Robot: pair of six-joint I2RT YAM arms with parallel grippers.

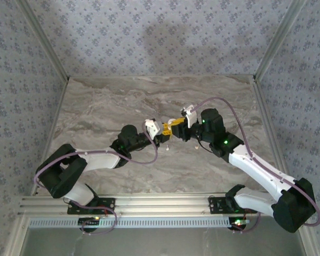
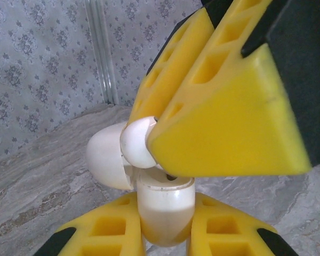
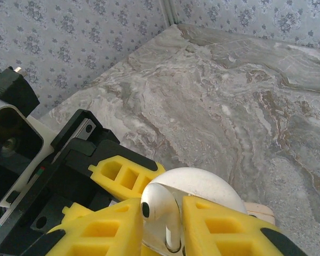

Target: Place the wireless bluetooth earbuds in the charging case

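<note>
One left hand point(image 2: 164, 229), one right hand point(image 3: 162, 226), one charging case point(image 2: 165, 200), one held earbud point(image 3: 159, 205).

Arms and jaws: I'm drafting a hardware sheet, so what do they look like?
Both the left arm and the right arm have white links, bulky black joint housings and small green lights. A mauve cable loops along each. The jaws are bright yellow wedges with square hollows and black bases.

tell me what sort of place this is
Probably a robot test booth: a marble-look tabletop boxed in by wallpapered walls with metal corner posts, and two robot arms bolted to a metal rail at its near edge.
</note>
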